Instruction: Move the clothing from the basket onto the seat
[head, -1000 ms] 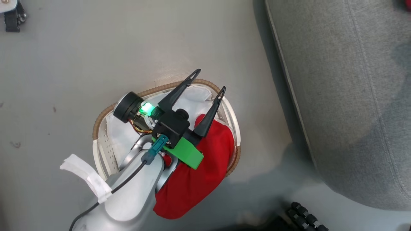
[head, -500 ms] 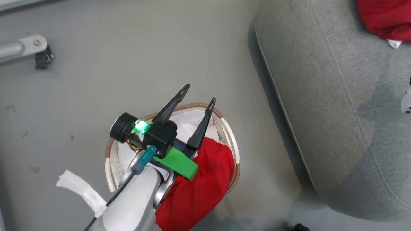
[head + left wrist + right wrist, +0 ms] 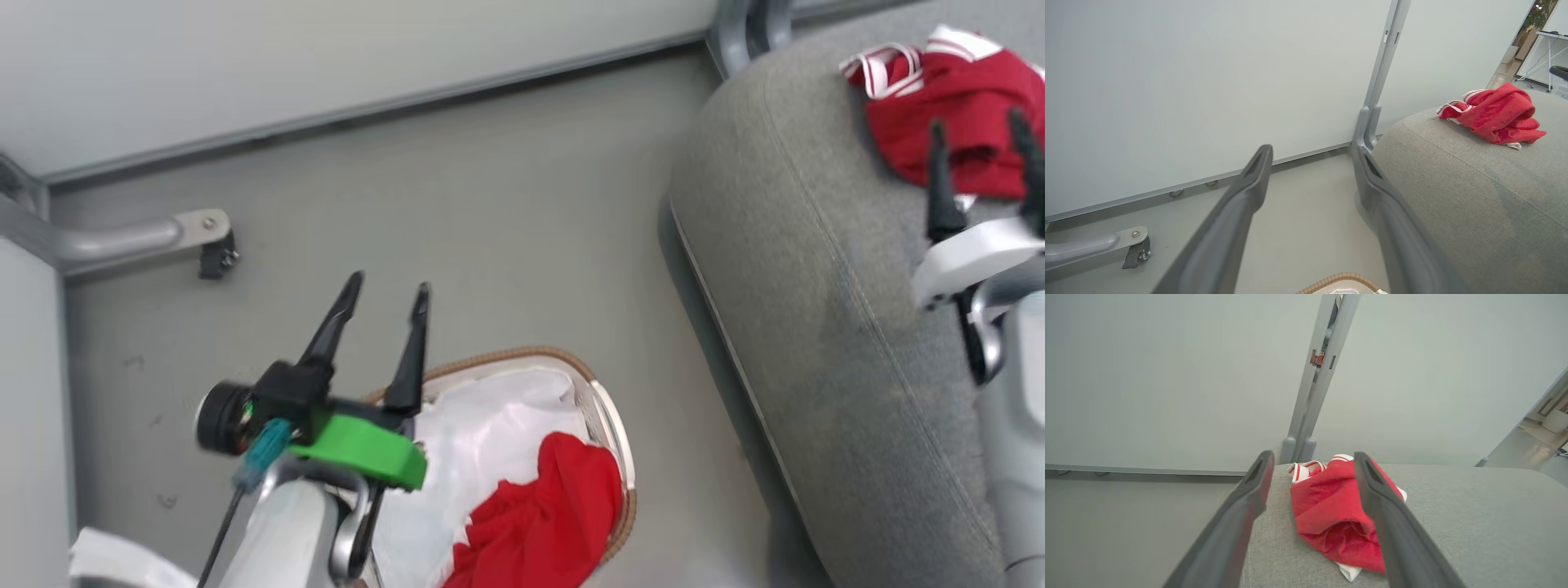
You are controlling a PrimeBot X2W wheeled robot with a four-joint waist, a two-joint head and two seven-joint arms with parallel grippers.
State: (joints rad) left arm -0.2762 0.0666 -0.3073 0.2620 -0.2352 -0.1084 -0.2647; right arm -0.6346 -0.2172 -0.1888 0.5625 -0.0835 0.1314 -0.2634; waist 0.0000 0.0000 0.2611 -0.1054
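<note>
Head view has swung up, showing clothing (image 3: 967,98) on seat (image 3: 800,327).

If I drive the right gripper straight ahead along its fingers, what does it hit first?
Most likely the red garment lying on the seat, straight ahead of the open right gripper. Depth is unclear, so it might skim over.

I see bare floor (image 3: 506,204) open at twelve o'clock of the basket (image 3: 506,354); the sofa (image 3: 800,327) blocks three o'clock.
</note>
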